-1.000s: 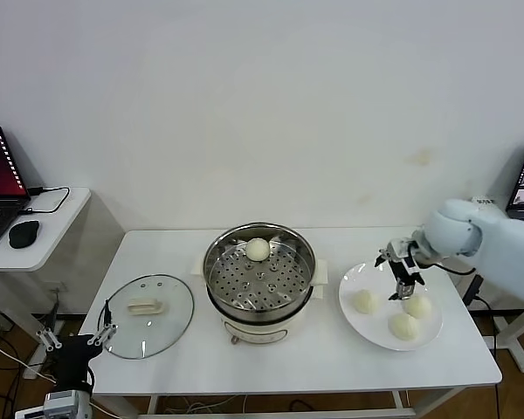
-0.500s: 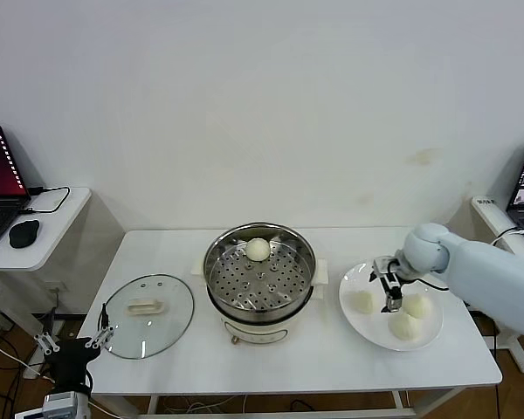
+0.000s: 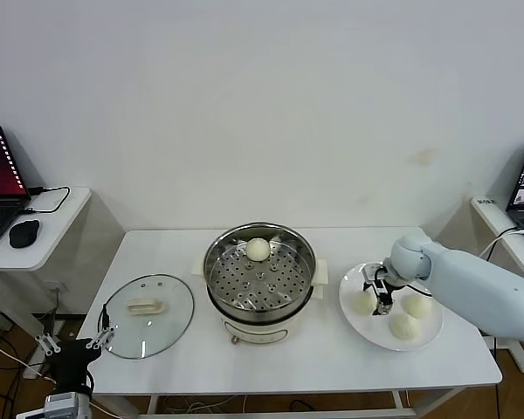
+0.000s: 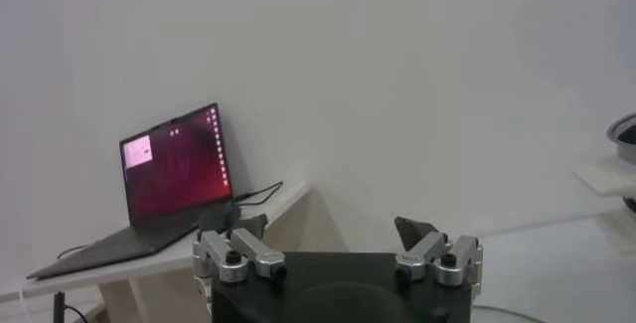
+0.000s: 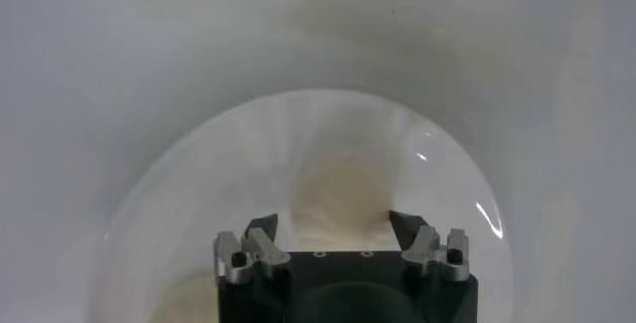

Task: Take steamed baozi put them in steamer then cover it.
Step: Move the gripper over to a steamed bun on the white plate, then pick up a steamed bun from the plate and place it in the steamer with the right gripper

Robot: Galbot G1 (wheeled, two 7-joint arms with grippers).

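soft dough yields, so my right gripper [image 3: 377, 297] closes on this plate bun [image 5: 338, 194] gently, lifting straight before crossing to the steamer [image 3: 259, 271]. my left gripper [image 4: 336, 245] hangs open, parked high.

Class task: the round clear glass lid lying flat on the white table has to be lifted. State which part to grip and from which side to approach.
Grip the cream-white rectangular handle at the centre of the round clear glass lid, coming from straight above. The lid lies flat, so its rim offers little purchase, while the raised handle does.

No legible text, perhaps laptop screens.
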